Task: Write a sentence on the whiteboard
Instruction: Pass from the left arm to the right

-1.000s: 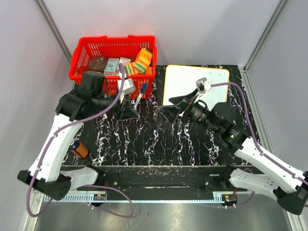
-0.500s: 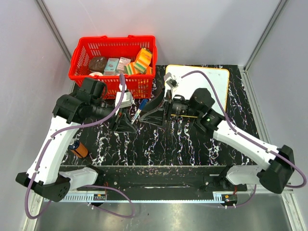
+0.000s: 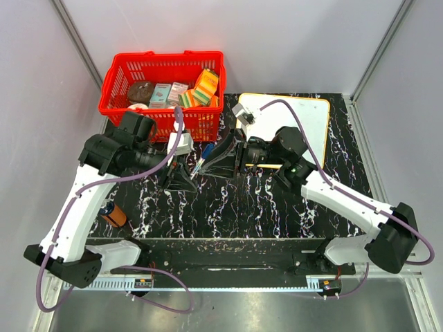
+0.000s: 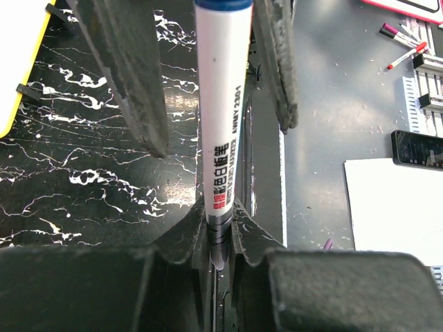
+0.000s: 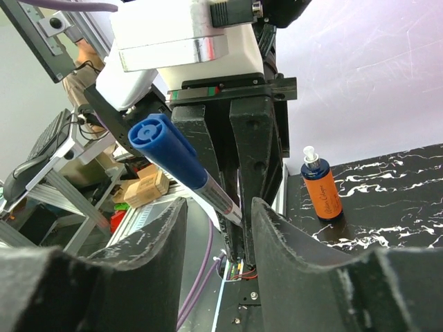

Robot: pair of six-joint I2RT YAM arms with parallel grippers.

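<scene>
**Right arm swung in on the marker, uncapping not started**

Top view: over the last second the right arm came left off the whiteboard (image 3: pixel 304 114). The right pincer (image 3: pixel 223 158) now meets the left pincer (image 3: pixel 187 167) just in front of the basket (image 3: pixel 114 76). The marker (image 3: pixel 203 155) sits between them. The board lies flat at the far right, behind the right arm, and looks blank. No sentence on it that I can see.

Left wrist: the left pincer (image 4: pixel 219 128) is clenched on the marker (image 4: pixel 221 180), with the barrel's end pinched near the fingertips. The board's yellow edge (image 4: pixel 14 62) shows in the top-left corner, apart from the marker.

Right wrist: the right pincer (image 5: pixel 214 214) straddles the marker (image 5: pixel 176 155), blue cap toward the camera. The fingers (image 5: pixel 138 249) stand off on both sides, so nothing is gripped yet.

My read is that the cap comes off next. I'd centre the pads on the cap rather than the barrel and close square. Then I'd pull straight along the marker's axis while the left pincer holds firm. A sideways tug could twist the marker in the left grip.
</scene>
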